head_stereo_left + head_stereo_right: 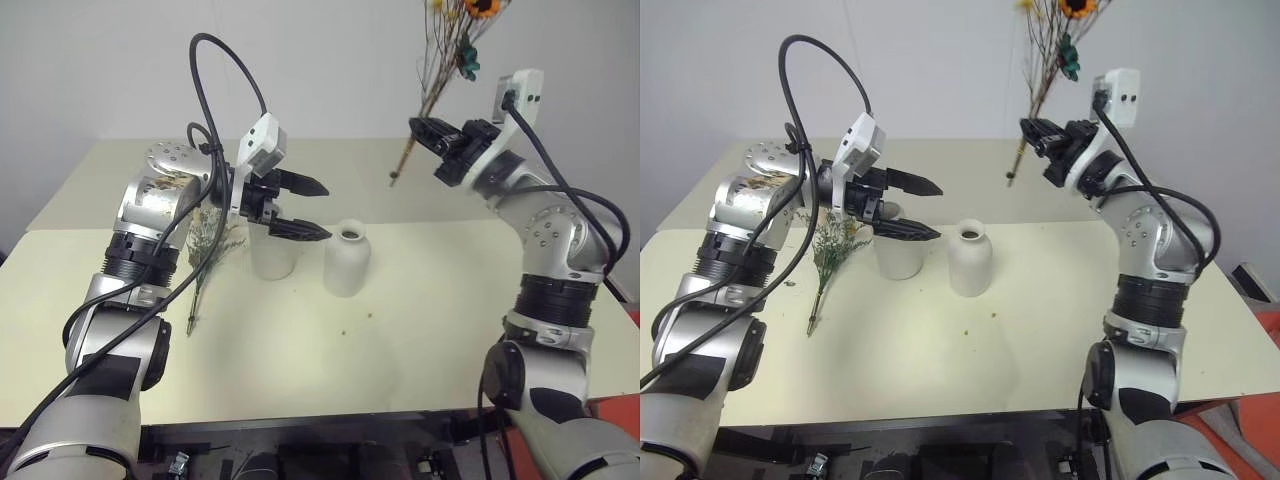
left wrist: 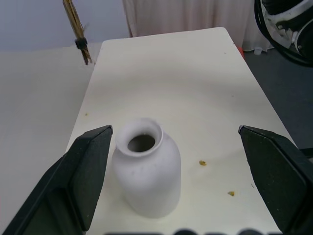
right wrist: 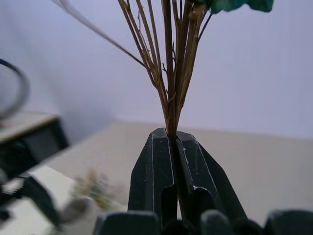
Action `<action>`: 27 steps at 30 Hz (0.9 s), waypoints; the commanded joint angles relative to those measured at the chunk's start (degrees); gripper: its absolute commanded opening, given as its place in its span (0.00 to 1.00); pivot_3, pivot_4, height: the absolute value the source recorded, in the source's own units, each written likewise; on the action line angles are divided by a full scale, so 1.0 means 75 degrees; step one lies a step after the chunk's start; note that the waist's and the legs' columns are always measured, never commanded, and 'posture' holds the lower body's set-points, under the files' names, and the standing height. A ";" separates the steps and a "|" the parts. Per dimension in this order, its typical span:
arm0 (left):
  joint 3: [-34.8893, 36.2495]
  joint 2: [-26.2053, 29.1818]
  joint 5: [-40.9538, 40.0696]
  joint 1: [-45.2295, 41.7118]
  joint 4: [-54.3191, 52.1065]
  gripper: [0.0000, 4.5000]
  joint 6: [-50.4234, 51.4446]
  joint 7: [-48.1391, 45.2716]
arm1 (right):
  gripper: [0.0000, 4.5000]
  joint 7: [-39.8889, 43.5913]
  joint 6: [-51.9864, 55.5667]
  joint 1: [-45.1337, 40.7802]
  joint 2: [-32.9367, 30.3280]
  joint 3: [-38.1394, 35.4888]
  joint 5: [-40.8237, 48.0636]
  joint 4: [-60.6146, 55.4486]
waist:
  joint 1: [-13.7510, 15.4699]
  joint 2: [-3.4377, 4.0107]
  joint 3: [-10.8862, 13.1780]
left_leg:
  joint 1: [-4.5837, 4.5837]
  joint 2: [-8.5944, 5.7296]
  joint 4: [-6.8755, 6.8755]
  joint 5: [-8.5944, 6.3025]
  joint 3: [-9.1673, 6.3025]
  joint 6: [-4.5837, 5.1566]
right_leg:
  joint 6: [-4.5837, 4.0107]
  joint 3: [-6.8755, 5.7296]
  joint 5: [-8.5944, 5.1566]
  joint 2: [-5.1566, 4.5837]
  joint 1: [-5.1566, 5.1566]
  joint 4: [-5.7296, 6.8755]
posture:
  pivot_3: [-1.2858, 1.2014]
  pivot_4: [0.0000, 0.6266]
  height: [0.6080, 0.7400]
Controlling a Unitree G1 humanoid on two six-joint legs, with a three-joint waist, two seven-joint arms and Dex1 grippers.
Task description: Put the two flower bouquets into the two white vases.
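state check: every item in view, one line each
Left gripper: open, empty, held above the table by the tall vase.
Right gripper: shut on the held bouquet's stems, raised.
Held bouquet: in the air, stem ends down.
Other bouquet: lying flat on the table.
Tall vase: upright, no flowers in it.
Bottle vase: upright, empty.

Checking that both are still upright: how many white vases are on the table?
2. The bottle-shaped vase stands upright near the table's middle. The taller vase stands just to its left, partly hidden behind the open left gripper.
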 commanded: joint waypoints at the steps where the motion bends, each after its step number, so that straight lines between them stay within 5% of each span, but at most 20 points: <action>1: 0.0165 0.0163 0.0021 -0.0145 -0.0184 1.00 -0.0093 -0.0084 | 0.01 0.0254 -0.0528 0.0217 0.0134 0.0425 0.0216 -0.0405 | 0.0020 0.0000 0.0000 | 0.0002 0.0001 0.0000 0.0000 -0.0002 0.0000 | 0.0000 -0.0004 0.0000 0.0000 0.0004 -0.0002 | 0.52 0.24 1.00; 23: 0.0173 0.0177 0.0081 -0.0123 -0.0219 1.00 -0.0048 0.0028 | 0.01 0.0456 -0.0910 0.1784 -0.0050 0.1829 -0.0020 -0.0879 | -0.0004 0.0001 0.0001 | 0.0000 0.0003 0.0000 0.0000 -0.0004 0.0000 | 0.0000 -0.0003 -0.0001 0.0004 0.0001 -0.0003 | 0.52 0.24 1.00; 27: 0.0189 0.0196 0.0088 -0.0105 -0.0227 1.00 -0.0040 0.0064 | 0.25 0.0361 -0.0899 0.2141 -0.0067 0.2125 -0.0186 -0.1112 | -0.0014 0.0000 0.0001 | 0.0003 0.0004 0.0000 0.0000 -0.0003 0.0000 | 0.0001 -0.0003 -0.0001 0.0005 0.0003 -0.0002 | 0.52 0.24 1.00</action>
